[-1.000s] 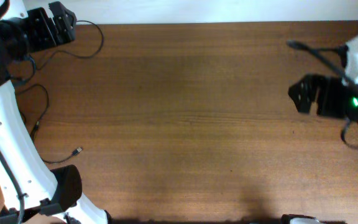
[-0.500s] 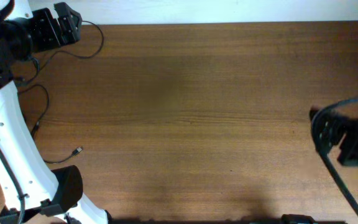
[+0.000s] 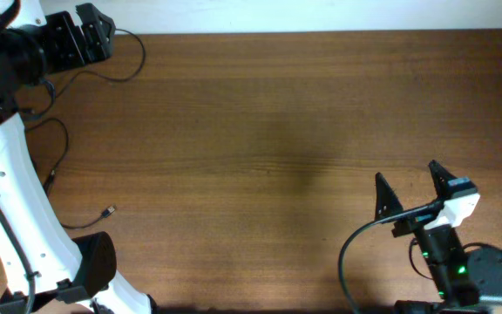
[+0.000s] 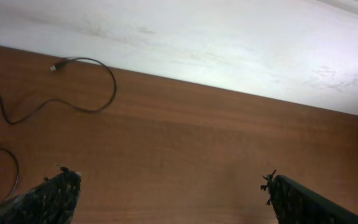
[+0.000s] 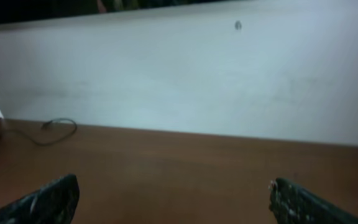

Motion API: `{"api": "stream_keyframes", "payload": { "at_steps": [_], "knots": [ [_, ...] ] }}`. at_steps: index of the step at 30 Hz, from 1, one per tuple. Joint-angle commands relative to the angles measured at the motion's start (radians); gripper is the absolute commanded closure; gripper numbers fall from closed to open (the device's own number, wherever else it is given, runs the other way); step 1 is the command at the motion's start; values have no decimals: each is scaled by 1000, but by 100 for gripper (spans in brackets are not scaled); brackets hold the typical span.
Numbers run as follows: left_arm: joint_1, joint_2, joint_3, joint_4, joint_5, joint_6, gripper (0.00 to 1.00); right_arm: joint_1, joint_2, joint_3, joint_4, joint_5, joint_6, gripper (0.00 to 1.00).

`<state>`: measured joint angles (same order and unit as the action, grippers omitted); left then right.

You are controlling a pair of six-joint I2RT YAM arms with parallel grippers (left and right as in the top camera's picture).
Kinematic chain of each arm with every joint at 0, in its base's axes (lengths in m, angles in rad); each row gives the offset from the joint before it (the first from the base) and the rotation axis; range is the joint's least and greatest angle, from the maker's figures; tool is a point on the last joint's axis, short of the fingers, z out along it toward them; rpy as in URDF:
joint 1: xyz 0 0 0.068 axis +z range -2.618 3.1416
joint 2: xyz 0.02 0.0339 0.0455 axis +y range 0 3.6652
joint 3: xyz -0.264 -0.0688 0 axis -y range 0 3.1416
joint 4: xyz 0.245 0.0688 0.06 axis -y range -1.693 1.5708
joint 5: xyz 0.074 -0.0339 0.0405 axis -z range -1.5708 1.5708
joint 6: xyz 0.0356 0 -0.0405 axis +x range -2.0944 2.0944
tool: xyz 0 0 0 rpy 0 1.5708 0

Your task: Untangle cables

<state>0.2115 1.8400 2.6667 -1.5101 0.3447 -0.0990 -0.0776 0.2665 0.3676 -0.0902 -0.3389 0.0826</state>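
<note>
Thin black wavy cables (image 3: 143,54) lie as separate strands at upper left and left edge of brown wooden table (image 3: 260,131). Left gripper (image 3: 101,28) upper left, fingers spread, empty. Right gripper (image 3: 405,174) lower right, spread, empty.

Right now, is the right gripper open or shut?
Open. The right gripper has its fingers wide apart in overhead and wrist views, nothing between them.

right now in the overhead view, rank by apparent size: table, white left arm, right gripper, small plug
1. table
2. white left arm
3. right gripper
4. small plug
Arm and gripper sit nearer the camera, which inflates them, but the order is clear.
</note>
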Motion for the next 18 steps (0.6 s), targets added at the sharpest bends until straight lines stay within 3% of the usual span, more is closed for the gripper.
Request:
{"api": "stream_keyframes", "payload": {
  "at_steps": [1, 6, 9, 12, 18],
  "knots": [
    [0, -11, -1, 0, 7, -6, 1, 2, -89, -163, 91, -8, 3, 1],
    [0, -11, -1, 0, 7, -6, 1, 42, -171, -356, 204, 76, 2, 1],
    [0, -11, -1, 0, 8, -6, 1, 60, -191, -362, 169, 143, 2, 1],
    [0, -11, -1, 0, 7, -6, 1, 60, -224, -362, 24, 145, 2, 1],
    [0, -11, -1, 0, 7, -6, 1, 60, -264, -362, 26, 175, -1, 1]
  ]
}}
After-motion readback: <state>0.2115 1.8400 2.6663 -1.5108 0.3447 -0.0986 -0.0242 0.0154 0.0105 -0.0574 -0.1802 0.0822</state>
